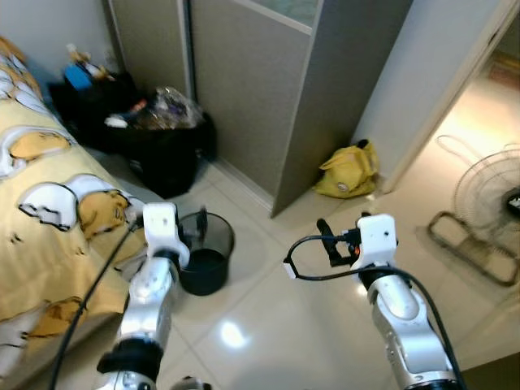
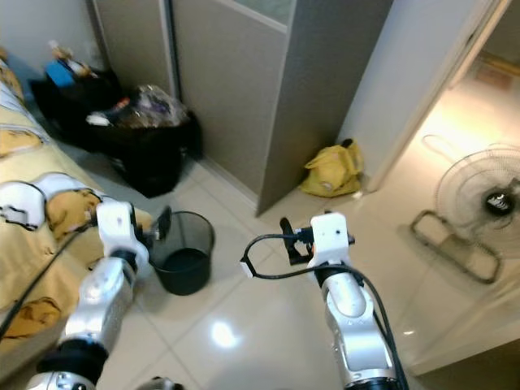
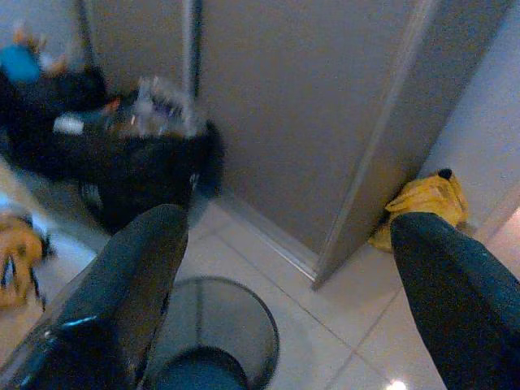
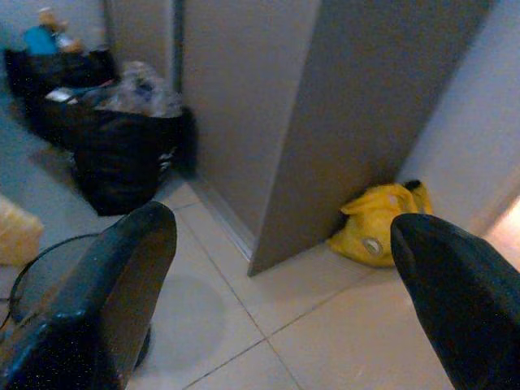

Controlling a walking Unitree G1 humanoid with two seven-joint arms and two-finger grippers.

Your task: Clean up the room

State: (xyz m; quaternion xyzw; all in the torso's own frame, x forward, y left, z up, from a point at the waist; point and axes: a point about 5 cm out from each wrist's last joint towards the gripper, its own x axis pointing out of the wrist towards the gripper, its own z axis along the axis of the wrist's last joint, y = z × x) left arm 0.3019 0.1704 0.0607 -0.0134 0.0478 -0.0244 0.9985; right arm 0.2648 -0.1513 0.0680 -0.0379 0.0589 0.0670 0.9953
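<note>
Both tools held forward, empty: left tool (image 1: 192, 230) spread above the black waste bin (image 1: 205, 258) beside the bed's edge (image 1: 57, 244); right tool (image 1: 325, 242) spread. Step: approach. Next: reach the yellow bag (image 1: 349, 171) at the cabinet's corner.

A bedroom in a lived-in home is shown; a bed (image 1: 49, 236) with a yellow cartoon-printed cover is seen at the left; the floor (image 1: 268, 309) is laid with glossy pale tiles; a tall grey wardrobe (image 1: 268, 89) with sliding doors stands at the far side; black bags (image 1: 158, 142) stuffed with clutter are heaped at its left; a small black wastebasket (image 1: 205, 252) is set near the bed; a yellow bag (image 1: 349, 171) is slumped at the wardrobe's corner; a standing fan (image 1: 487, 203) lies at the right, by a doorway.
</note>
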